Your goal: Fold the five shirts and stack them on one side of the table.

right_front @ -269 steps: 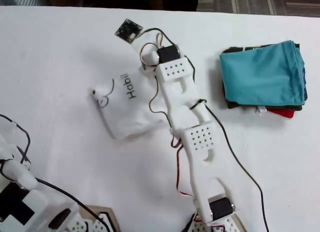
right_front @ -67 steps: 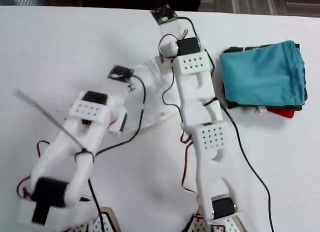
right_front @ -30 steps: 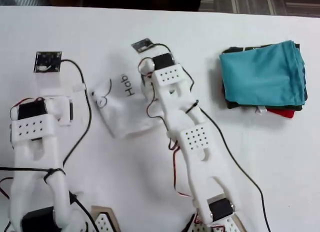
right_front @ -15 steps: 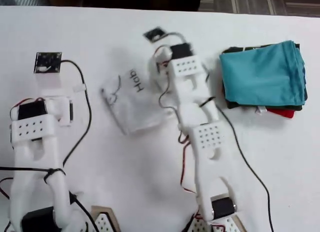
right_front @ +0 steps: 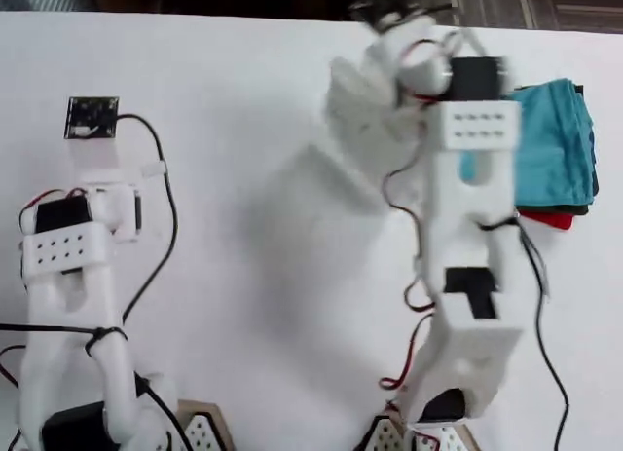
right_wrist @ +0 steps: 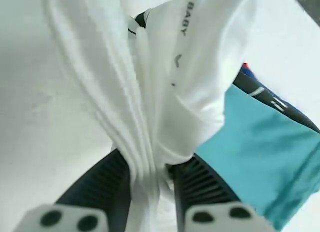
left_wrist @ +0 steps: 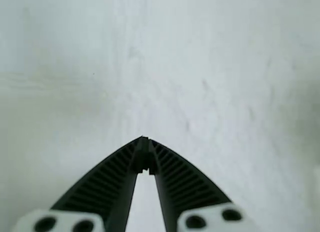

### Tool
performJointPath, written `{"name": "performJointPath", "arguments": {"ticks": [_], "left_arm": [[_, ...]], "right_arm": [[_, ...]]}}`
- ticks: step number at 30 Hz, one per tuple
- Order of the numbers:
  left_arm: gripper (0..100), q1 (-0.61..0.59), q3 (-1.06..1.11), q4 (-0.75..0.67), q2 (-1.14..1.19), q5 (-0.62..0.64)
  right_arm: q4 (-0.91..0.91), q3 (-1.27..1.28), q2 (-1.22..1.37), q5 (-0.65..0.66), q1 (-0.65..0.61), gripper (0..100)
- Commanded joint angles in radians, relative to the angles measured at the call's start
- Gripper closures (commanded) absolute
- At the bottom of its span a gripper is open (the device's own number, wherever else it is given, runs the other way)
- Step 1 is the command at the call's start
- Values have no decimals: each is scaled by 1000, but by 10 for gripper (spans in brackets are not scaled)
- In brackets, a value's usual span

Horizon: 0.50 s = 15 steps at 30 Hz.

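My right gripper (right_wrist: 150, 168) is shut on a folded white shirt (right_wrist: 150, 91), bunched between its dark fingers (right_wrist: 112, 184). In the high view that white shirt (right_front: 362, 108) hangs above the table at the far middle, just left of the stack. The stack of folded shirts (right_front: 560, 144) lies at the far right with a teal shirt (right_wrist: 260, 142) on top and a red edge (right_front: 551, 219) at the bottom. My left gripper (left_wrist: 144, 144) is shut on nothing above bare white table. The left arm (right_front: 63, 242) stands at the left side.
The white table (right_front: 243, 305) spreads between the two arms. Black and red cables (right_front: 165, 227) trail along both arms. The far table edge (right_front: 195, 15) meets a dark floor.
The right arm has lifted the white shirt off the table and swung it right and farther back, next to the stack. The left arm has kept still for the last second.
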Motion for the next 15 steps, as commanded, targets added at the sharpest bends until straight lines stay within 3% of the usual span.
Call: {"name": "performJointPath", "arguments": {"ticks": [1, 15], "left_arm": [[973, -2, -7, -17, -31, -5], [973, -2, -5, -12, -29, -8]], "right_arm": [[15, -5, -87, 61, 96, 978], [-228, -3, 51, 84, 357, 978]]}}
